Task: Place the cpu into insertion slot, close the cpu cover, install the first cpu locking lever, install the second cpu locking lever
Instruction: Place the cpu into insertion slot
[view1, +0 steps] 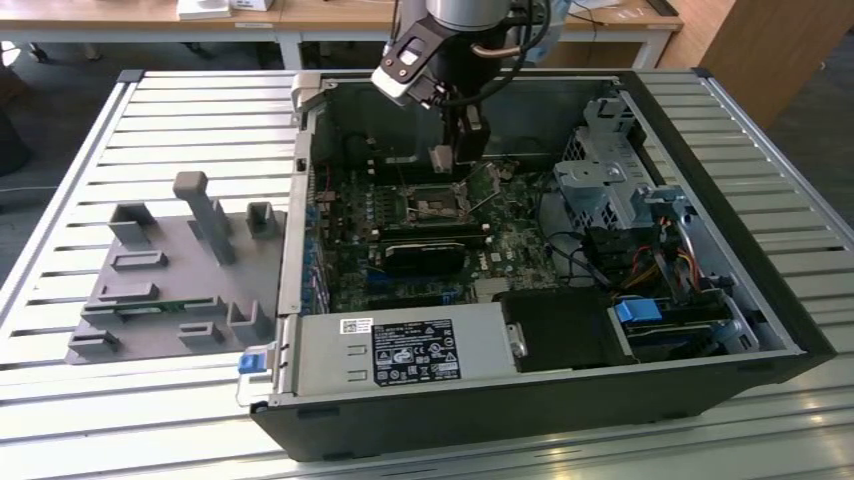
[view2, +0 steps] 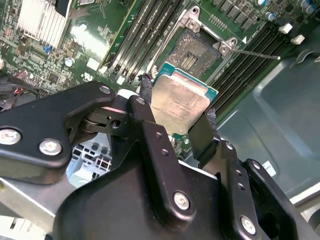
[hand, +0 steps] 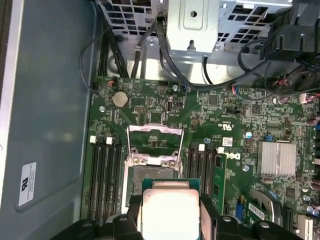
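I am gripping the cpu (view2: 180, 102) between my fingers (view2: 202, 136), holding it above the insertion slot (view2: 196, 52) (cpu cover (hand: 155, 131) standing open); the placing step is underway, calling for square alignment.

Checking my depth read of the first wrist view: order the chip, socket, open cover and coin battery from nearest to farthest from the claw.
1. Chip, gripped in the claw.
2. Socket, on the board just beyond it.
3. Cover, flipped open past the socket.
4. Coin battery, near the board's edge by the cables.
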